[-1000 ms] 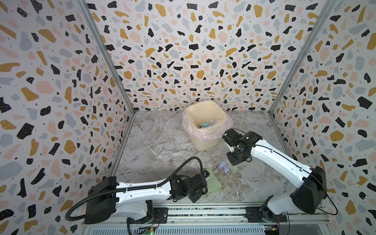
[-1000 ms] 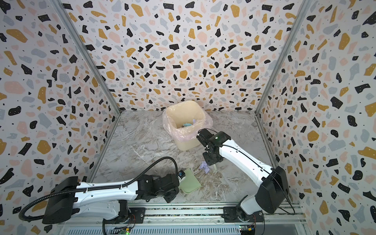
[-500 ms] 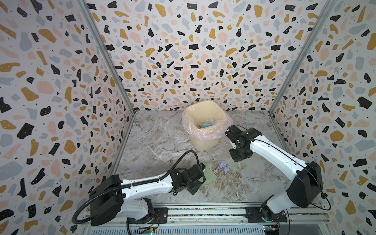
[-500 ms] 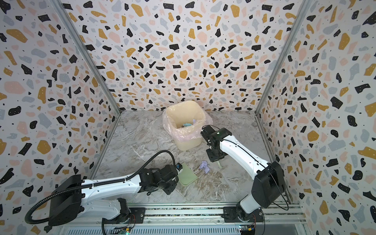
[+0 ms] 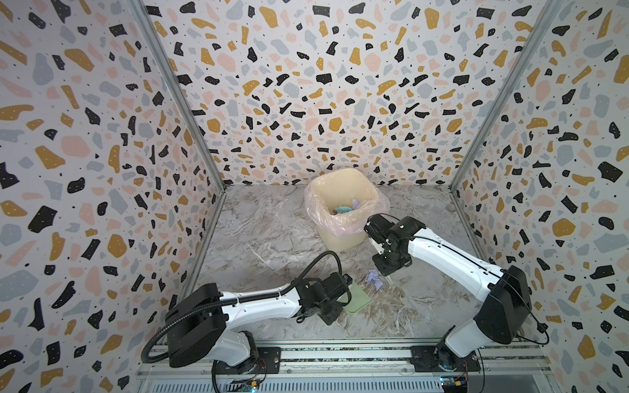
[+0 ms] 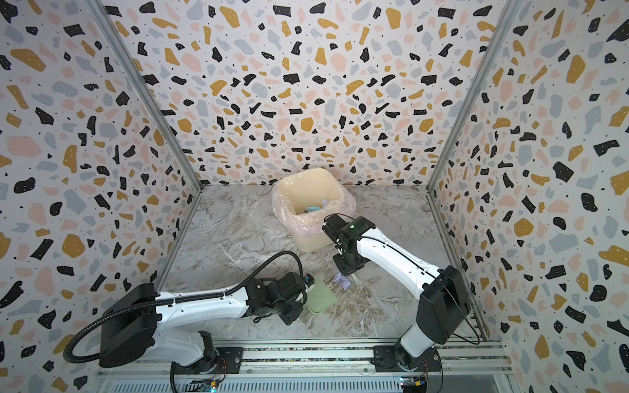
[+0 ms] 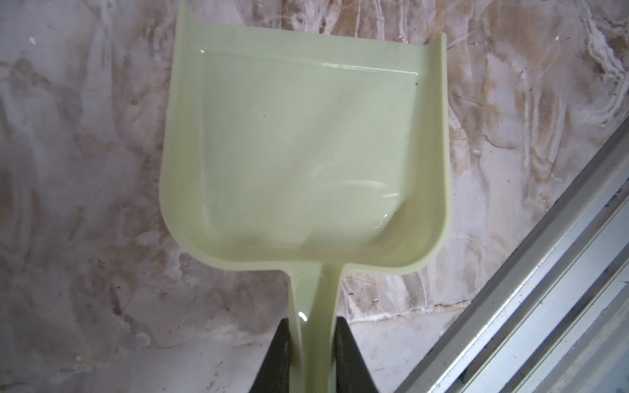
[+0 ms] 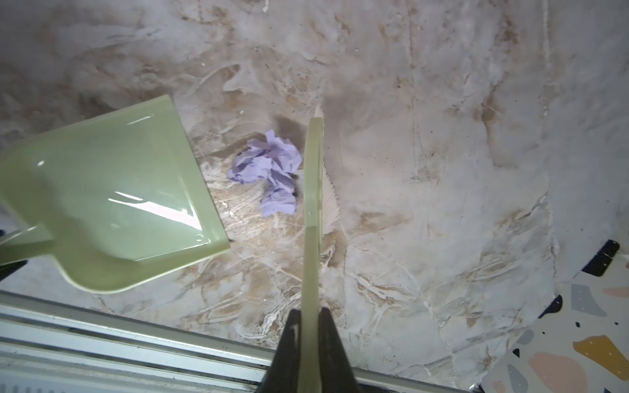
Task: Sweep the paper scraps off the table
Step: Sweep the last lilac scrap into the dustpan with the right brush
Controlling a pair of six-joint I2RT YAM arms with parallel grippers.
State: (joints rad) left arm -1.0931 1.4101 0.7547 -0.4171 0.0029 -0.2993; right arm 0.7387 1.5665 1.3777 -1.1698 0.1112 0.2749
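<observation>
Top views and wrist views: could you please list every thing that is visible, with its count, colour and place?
scraps: one clump, lavender, on the table between dustpan and brush; more, light blue and lavender, in the bin, count unclear
dustpan: one, pale green, empty, front of table
brush: one, pale green with white bristles, beside the clump
bin: one, cream, back of table
liner: one, pink translucent, over the bin's rim
table: one, grey-beige marble
walls: three, terrazzo-speckled, around the table
rail: one, metal, front edge
left gripper: black, shut on the dustpan's handle
right gripper: black, shut on the brush's handle
</observation>
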